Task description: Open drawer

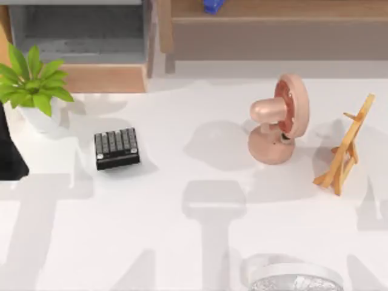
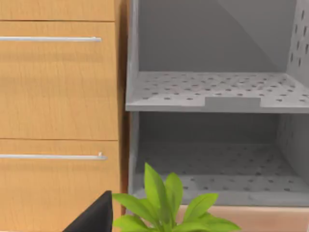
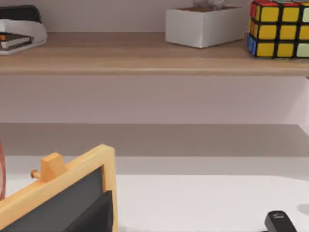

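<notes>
Left hand (image 2: 94, 217) near plant (image 1: 31, 82), drawers (image 1: 85, 45) beyond, shut

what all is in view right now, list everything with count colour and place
open shelf unit: 1, grey lining, tan front, top view's far left
drawers: several, tan wood, beside shelf unit, shut
potted plant: 1, green, left edge
keypad: 1, black, left of centre
fan: 1, pink, right of centre
easel: 1, yellow wood, far right
white round object: 1, near edge
shelf: 1, brown, far edge, centre to right
blue object: 1, on shelf
left arm: 1, black, left edge
</notes>
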`<state>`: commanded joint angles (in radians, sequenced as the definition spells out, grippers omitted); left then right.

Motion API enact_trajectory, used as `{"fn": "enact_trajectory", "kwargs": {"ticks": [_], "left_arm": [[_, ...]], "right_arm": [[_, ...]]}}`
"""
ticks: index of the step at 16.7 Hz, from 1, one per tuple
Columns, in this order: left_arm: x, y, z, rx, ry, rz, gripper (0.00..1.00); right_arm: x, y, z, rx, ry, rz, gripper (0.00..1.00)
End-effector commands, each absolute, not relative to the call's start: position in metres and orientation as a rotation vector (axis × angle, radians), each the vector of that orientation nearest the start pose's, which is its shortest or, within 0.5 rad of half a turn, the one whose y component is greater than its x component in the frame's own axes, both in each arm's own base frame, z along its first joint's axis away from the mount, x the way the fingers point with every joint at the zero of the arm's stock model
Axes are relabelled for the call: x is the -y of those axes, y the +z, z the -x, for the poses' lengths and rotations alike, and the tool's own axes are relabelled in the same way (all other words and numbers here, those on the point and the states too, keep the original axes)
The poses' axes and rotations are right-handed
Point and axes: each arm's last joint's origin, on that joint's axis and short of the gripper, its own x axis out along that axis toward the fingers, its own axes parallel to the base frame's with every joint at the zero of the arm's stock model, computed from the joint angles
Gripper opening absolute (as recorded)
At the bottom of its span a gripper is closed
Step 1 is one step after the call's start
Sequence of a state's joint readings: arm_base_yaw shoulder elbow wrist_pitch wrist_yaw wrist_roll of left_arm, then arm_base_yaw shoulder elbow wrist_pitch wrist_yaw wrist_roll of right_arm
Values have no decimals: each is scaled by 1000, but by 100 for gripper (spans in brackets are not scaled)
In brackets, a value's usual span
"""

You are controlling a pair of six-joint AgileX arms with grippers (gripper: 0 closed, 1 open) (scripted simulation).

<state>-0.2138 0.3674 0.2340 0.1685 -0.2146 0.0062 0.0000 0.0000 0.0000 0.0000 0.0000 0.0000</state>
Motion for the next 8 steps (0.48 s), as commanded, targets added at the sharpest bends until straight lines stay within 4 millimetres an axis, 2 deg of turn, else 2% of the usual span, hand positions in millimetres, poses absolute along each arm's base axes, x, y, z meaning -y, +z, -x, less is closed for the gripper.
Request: {"fn": "enact_trajectory", "kwargs": {"ticks": [4, 8], "left_arm": [[51, 258, -160, 12, -3, 6, 100], [86, 274, -190, -1, -2, 0, 100]], "right_arm": [[1, 160, -106, 0, 0, 0, 100], [1, 160, -106, 0, 0, 0, 100]]}}
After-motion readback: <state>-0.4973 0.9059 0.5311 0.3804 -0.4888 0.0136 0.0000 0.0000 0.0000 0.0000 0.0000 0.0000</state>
